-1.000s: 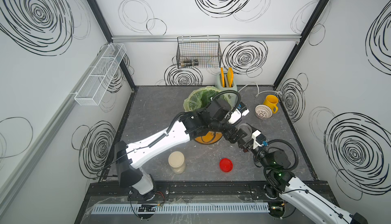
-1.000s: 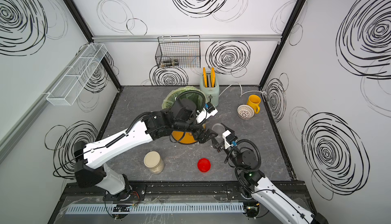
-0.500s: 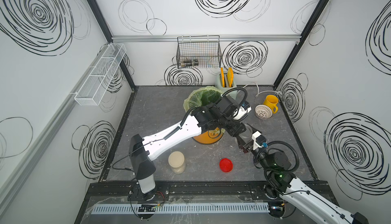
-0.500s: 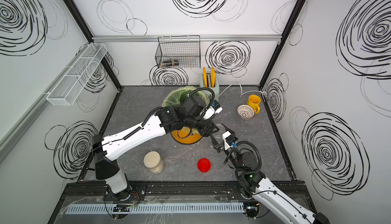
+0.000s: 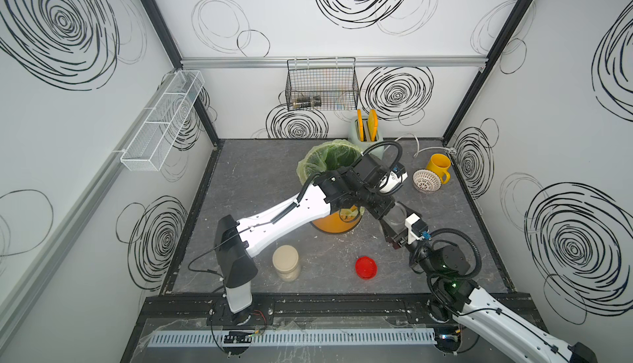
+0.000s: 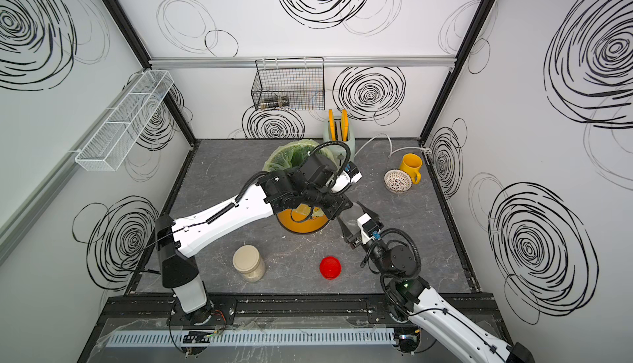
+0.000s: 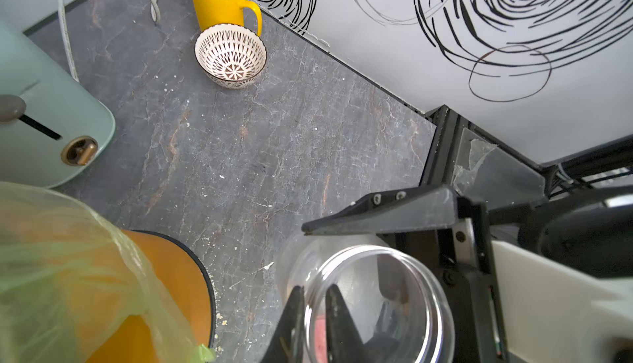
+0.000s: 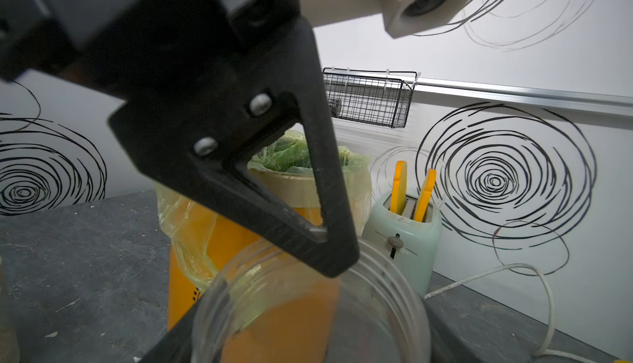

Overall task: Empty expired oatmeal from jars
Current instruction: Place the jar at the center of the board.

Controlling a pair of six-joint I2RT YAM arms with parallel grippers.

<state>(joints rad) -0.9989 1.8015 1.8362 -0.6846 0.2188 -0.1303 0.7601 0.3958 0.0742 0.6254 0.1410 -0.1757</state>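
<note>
Left wrist view: left gripper [image 7: 313, 292], wide a second ago, now pinches the rim of the open jar [image 7: 376, 247] just beside the orange bucket [image 7: 171, 275]. The right gripper [image 5: 397, 219] clasps its body. Handover likely; the jar looks empty.

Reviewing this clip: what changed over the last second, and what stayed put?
The left gripper travelled past the orange bucket toward the right gripper and closed on the rim of the empty open jar, one finger inside, one outside. The right gripper holds that jar by its sides as before. The capped oatmeal jar, red lid, mug and bowl have not moved.
</note>
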